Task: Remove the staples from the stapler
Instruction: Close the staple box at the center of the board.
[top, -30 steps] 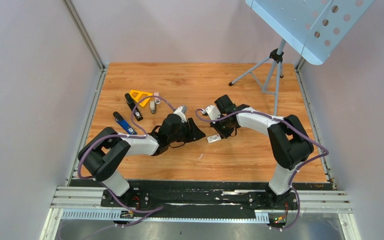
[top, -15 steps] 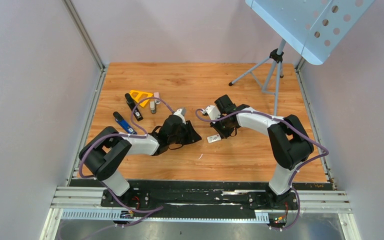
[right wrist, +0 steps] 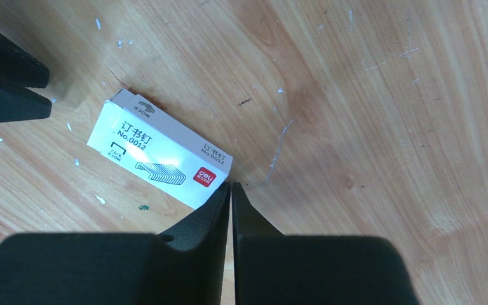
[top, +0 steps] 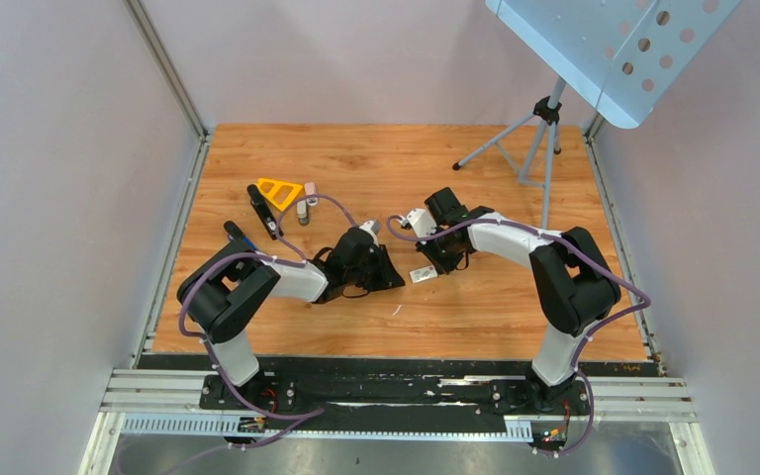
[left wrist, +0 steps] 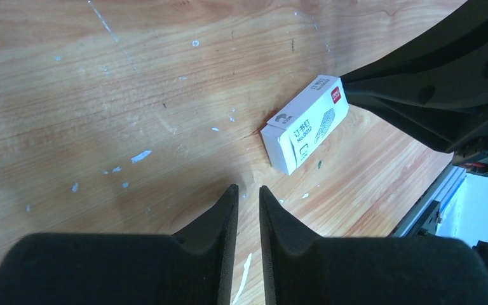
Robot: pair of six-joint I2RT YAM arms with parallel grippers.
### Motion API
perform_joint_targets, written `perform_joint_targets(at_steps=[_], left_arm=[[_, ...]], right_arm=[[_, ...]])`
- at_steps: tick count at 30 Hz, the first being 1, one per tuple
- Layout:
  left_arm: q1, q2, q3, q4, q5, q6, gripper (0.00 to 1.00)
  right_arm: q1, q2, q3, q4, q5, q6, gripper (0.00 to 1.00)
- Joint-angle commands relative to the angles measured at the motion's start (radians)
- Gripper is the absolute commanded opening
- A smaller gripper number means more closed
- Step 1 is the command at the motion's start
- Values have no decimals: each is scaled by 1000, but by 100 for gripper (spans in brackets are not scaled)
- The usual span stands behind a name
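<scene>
A white staple box point(top: 423, 276) lies flat on the wooden table between my grippers, also the box point(left wrist: 305, 124) and the box point(right wrist: 159, 155) in the wrist views. My left gripper point(top: 394, 280) points at it from the left, a short way off; the left gripper point(left wrist: 248, 189) has only a narrow slit between its jaws, with nothing in it. A thin pale strip point(left wrist: 241, 279), perhaps staples, lies on the wood under it. My right gripper point(right wrist: 230, 184) is shut, its tips touching the box's red-logo corner. A black elongated tool point(top: 263, 211), possibly the stapler, lies far left.
Near the black tool are a yellow triangular piece point(top: 279, 190), a pink item point(top: 310, 188), a small bottle point(top: 302, 211) and a blue-black tool point(top: 237, 235) partly under the left arm's cable. A tripod point(top: 529, 139) stands at the back right.
My left gripper's jaws have closed down to a slit, and the left arm has come down, toward the table. The right arm and box have not moved.
</scene>
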Motion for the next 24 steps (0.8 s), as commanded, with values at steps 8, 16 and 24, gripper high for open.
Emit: perform_joint_targets(at_steps=[8,16,24], left_arm=[[-6,38,31,-29,17,3,18],[-6,53,37,-29,29,4,17],[-6,60,40,-36,30,4,16]], right_arm=[[17,41,-32,-60,-20,13,8],[17,38,-32,-60,-25,15,8],[19,38,-31,-61,-26,15,8]])
